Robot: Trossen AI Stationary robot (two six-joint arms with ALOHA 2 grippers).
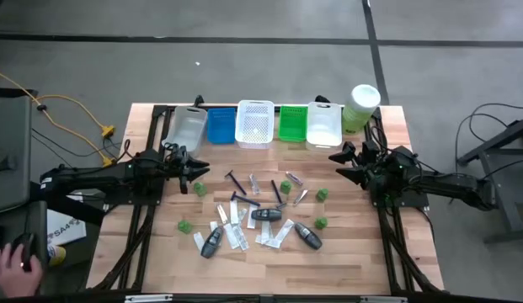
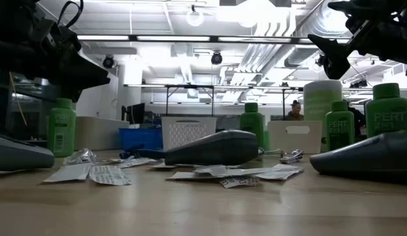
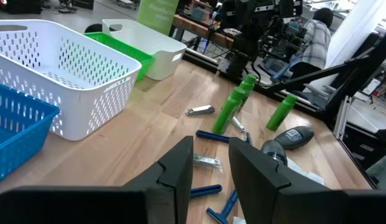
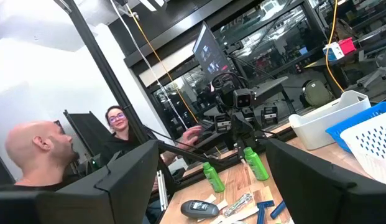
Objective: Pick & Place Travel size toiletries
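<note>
Left pincer (image 1: 196, 165): hovering above the surface's (image 1: 354, 261) left side; fingers standing slightly apart in its wrist view, seemingly grasping nothing.
Nearest item: a small green bottle (image 1: 199, 188) is standing just beside that pincer, toward the front edge; the left arm is clearly nearer.
Blue razor (image 1: 234, 179): thin, its long axis running diagonally, a little further toward the middle.
Centre pile: flat white sachets (image 1: 237, 237), dark grey oval pieces (image 1: 264, 215) with smooth rounded shells, and silvery tubes (image 1: 296, 179) are lying scattered.
Baskets (image 1: 254, 124): perforated plastic, lining the far edge.
Right pincer (image 1: 338, 164): waiting released, raised over the right side.
</note>
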